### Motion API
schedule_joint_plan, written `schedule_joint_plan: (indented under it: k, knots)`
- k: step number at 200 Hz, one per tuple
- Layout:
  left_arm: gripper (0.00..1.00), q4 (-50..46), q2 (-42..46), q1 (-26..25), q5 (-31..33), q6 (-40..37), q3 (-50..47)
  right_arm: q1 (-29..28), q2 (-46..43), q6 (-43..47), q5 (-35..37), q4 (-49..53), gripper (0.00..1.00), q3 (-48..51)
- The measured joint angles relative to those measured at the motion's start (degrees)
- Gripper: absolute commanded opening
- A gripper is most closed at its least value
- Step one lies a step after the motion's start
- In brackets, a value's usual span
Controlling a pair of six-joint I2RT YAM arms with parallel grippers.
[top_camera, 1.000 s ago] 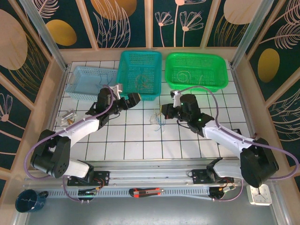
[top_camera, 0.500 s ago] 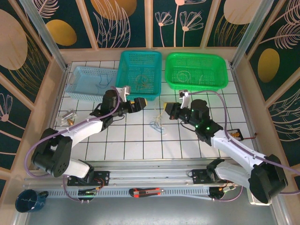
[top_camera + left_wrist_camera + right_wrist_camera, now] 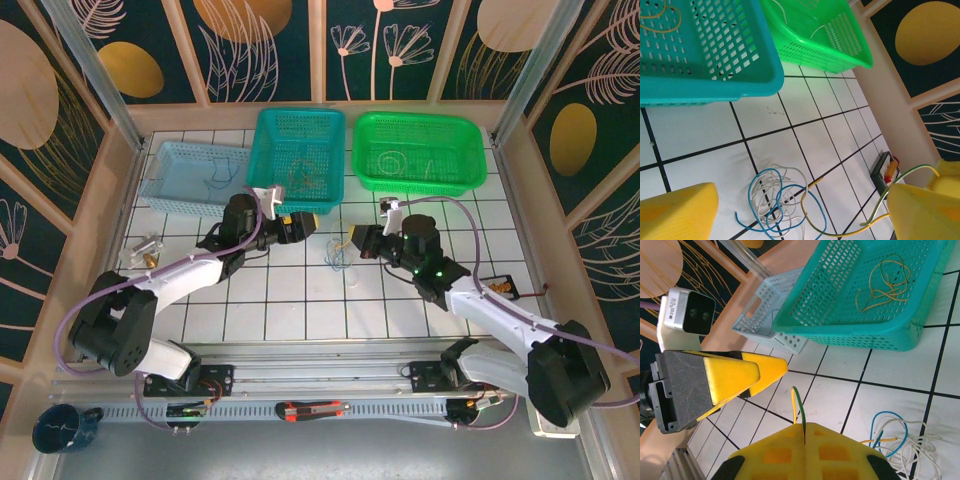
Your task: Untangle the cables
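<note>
Cables [image 3: 781, 202]: thin, flexible blue and whitish loops, tangled on the tiled table [image 3: 290, 290] between the arms, near the perforated teal basket [image 3: 840, 335] | yellow-green wire [image 3: 796, 402]: pinched in the closed right gripper [image 3: 804, 426], seemingly raised off the knot | left gripper [image 3: 305, 222]: spread wide, empty | step: one strand being separated | next: wire to be taken from the right gripper by the left

Slid the left gripper [image 3: 312, 221] in closer to the right gripper [image 3: 357, 240], so way less gap than a second ago. Narrowed its jaws a touch too. Dragged the cables [image 3: 338, 256] up off their old spot, now between the two tips.
</note>
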State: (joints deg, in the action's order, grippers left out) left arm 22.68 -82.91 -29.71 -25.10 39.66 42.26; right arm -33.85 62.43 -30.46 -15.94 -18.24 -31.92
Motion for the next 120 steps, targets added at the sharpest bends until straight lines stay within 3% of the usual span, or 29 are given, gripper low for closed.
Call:
schedule_joint_plan:
  k: [95, 120]
  knots:
    - [0.59, 5.6, 0.4, -6.8, -0.4, 0.4, -1.8, 0.3, 1.0, -0.4, -0.9, -0.9, 0.0, -0.3]
    - [0.57, 7.3, -0.5, -7.5, -0.4, 0.7, -1.8, 0.9, 1.0, -0.6, -1.1, -1.3, 0.0, -0.3]
